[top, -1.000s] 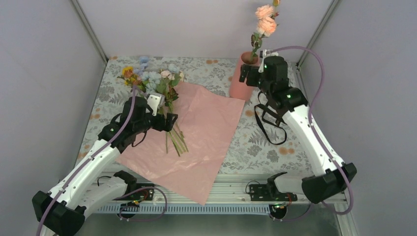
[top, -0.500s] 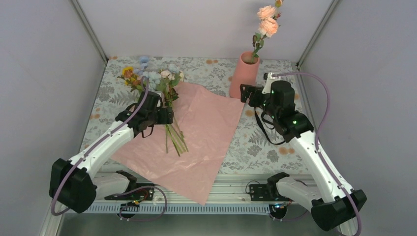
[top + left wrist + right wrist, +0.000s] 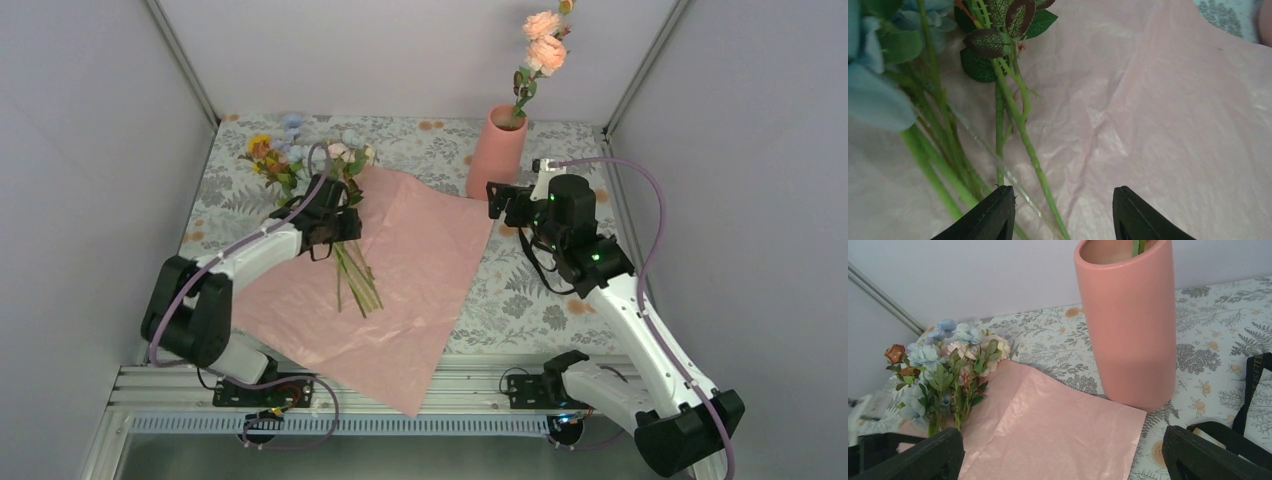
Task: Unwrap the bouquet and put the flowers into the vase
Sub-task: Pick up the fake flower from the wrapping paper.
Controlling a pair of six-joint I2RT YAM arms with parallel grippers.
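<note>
Left gripper (image 3: 1062, 190) half-open astride stems (image 3: 1020, 125) on the opened wrap (image 3: 420, 270) — I count one peach flower (image 3: 543, 48) in vase (image 3: 497, 150), rest left.

grey-and-orange floral tablecloth (image 3: 420, 140), black strap (image 3: 1249, 390) lying on it, pale walls (image 3: 400, 50)

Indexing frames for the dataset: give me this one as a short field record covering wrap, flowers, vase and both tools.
wrap: thin lilac-pink paper sheet, spread open on the floral-print tablecloth
bunch: mixed artificial flowers with green stems, lying on the sheet's far-left part
vase: tall salmon-pink cylinder, upright at the sheet's far corner, holding one peach-flowered stem
left tool: open, low over the stems, a few stems between its fingers
right tool: open, empty, facing the vase, not touching it
</note>
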